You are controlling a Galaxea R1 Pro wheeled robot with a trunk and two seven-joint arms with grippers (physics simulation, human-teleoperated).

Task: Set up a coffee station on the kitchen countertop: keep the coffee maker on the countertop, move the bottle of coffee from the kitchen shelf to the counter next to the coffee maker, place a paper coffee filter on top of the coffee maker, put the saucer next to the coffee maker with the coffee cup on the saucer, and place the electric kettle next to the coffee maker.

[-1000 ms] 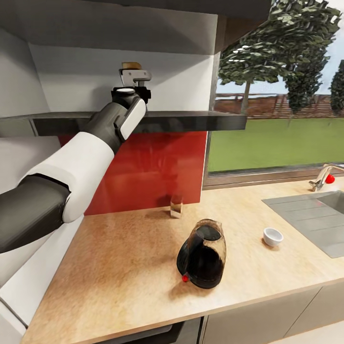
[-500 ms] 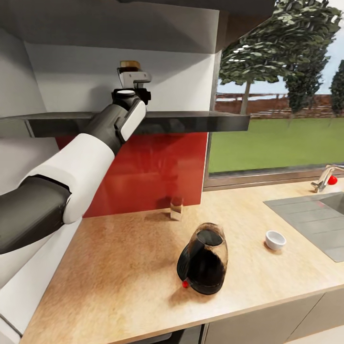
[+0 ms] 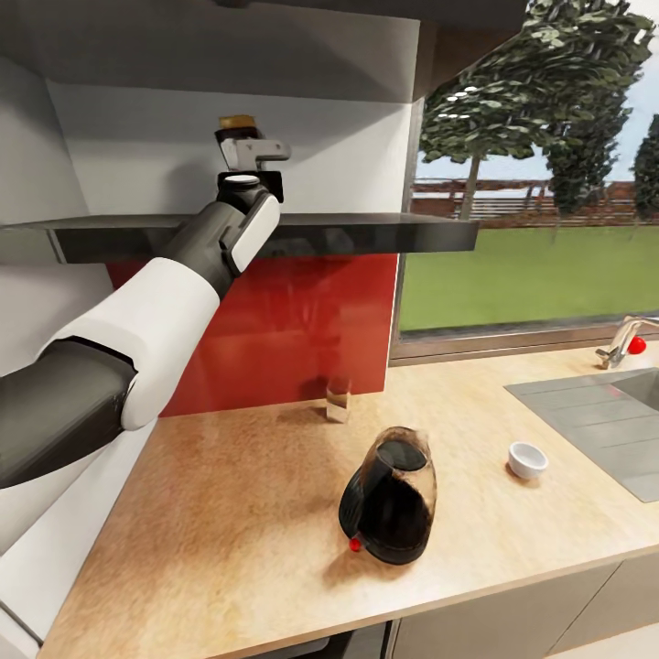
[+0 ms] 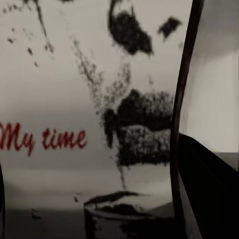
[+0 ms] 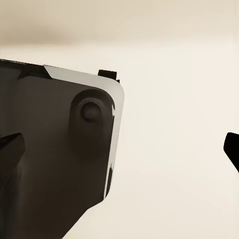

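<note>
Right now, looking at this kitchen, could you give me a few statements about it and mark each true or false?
1. The left pincer is up at the shelf, at the bottle of coffee. True.
2. The electric kettle stands in the sink. False: it stands on the kitchen countertop.
3. The coffee cup sits between the kettle and the sink. True.
4. The bottle's label carries blue writing. False: the writing is red.
5. The cup rests on a saucer. False: it sits directly on the countertop.

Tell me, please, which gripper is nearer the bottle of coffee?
Left. The left gripper is at the bottle of coffee on the shelf; the right gripper's position is unclear.
</note>
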